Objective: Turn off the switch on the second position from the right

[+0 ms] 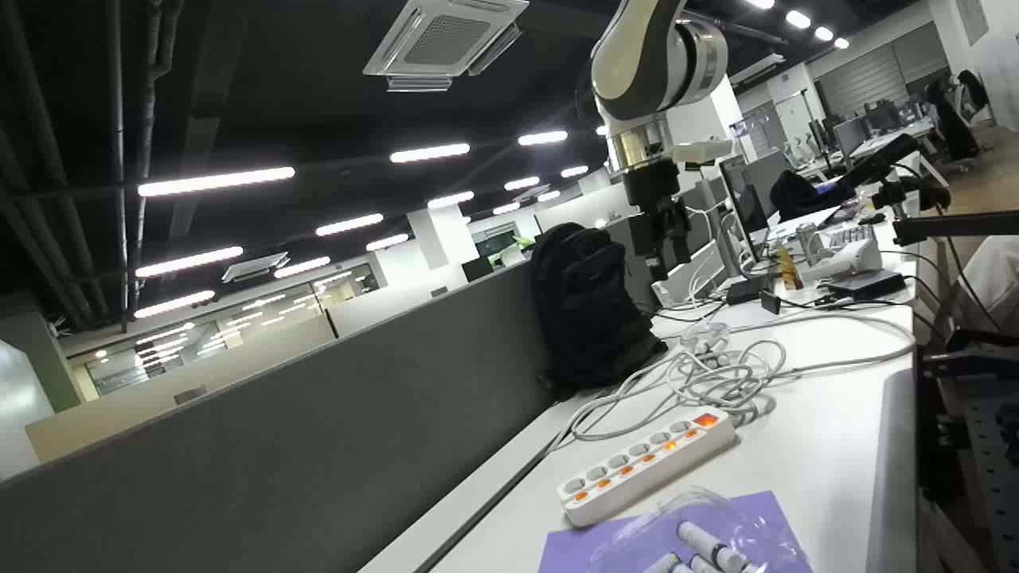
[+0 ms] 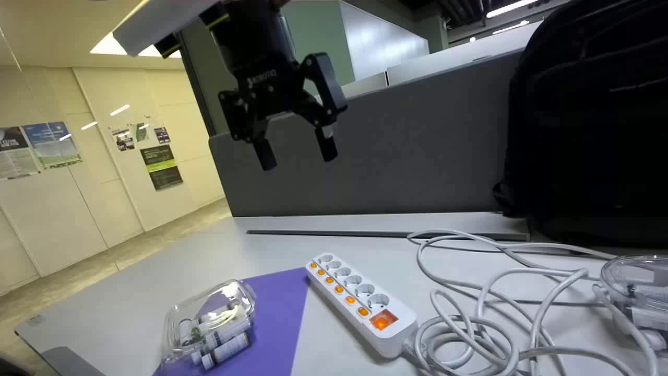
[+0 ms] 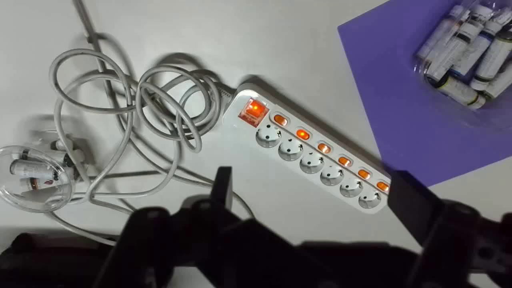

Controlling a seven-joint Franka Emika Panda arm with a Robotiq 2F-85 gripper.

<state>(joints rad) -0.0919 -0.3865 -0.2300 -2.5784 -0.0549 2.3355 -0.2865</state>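
Switch (image 3: 303, 134), likely the lit small rocker second from ten-o'clock end of power strip (image 3: 310, 147), at twelve o'clock from wide-spread, empty gripper (image 2: 297, 155) in wrist view; best narrow it first, press straight, spare neighbouring rockers (image 3: 324, 148)

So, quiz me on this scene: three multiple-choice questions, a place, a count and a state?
1. Where is the black backpack? A: on the floor. B: on the desk. C: on a chair.
2. How many round sockets has the power strip? A: six. B: three. C: ten.
3. The robot's gripper is: A: shut. B: resting on the desk. C: open.

1 B: both exterior views show it there, by the grey partition.
2 A: six show in the wrist view's row.
3 C: its fingers stand apart, nothing between them.
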